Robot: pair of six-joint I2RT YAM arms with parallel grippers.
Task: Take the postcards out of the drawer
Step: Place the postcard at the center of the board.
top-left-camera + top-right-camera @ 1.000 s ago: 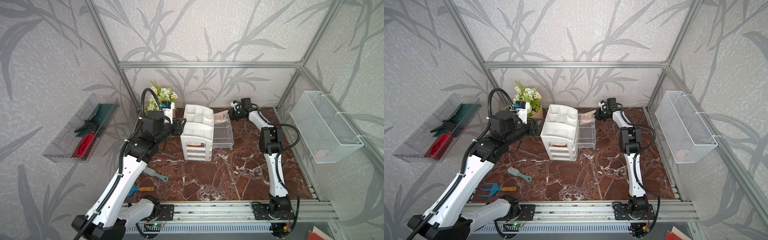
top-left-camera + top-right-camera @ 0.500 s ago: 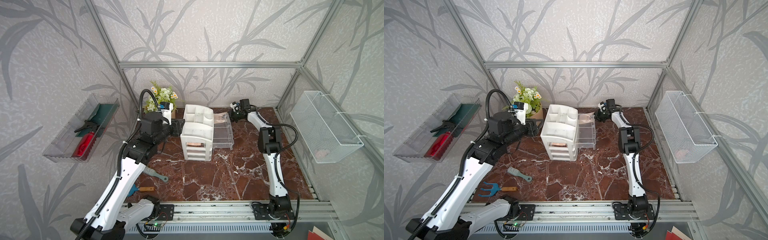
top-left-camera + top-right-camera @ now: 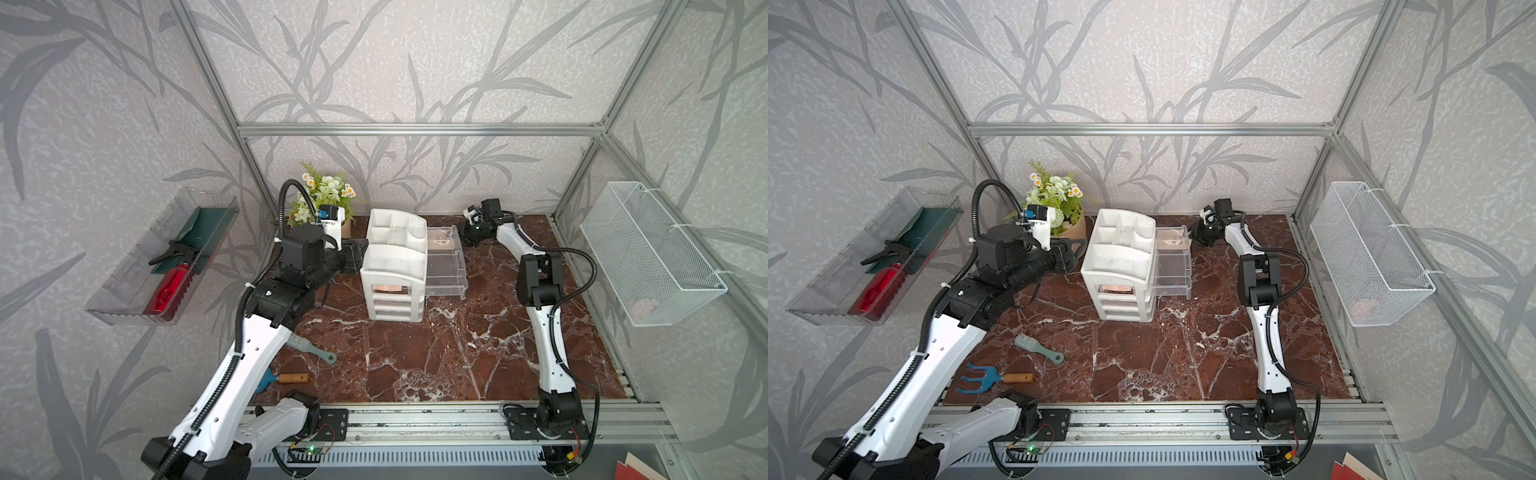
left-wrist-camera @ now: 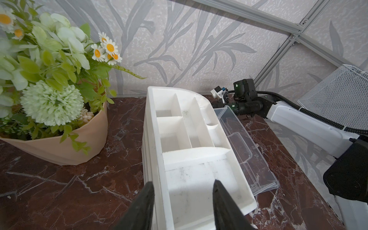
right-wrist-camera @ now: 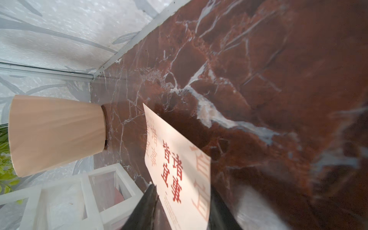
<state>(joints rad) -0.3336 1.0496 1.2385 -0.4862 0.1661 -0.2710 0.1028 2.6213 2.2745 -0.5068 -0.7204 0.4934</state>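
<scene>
My right hand (image 5: 182, 190) is at the far side of the desk (image 3: 415, 357), reaching to the clear drawer (image 3: 446, 270). The drawer stands pulled out of the white organizer (image 3: 395, 257) toward the right. The two fingers of this hand are apart, partly open. In the right wrist view a cream postcard (image 5: 179, 159) with red Chinese characters lies between them. The fingers are at the two edges of the card and do not pinch its faces; I cannot tell if they touch it. In both top views a pale patch shows in the far end of the drawer, just beside this hand.

A second card (image 3: 388, 288) with red print shows through the near face of the organizer, under its top tray.

My left hand (image 4: 182, 182) is also partly open and holds nothing. One finger is outside the side wall of the organizer and the other is over its top tray. The flower pot (image 4: 59, 147) stands near, on the left of the organizer.
</scene>
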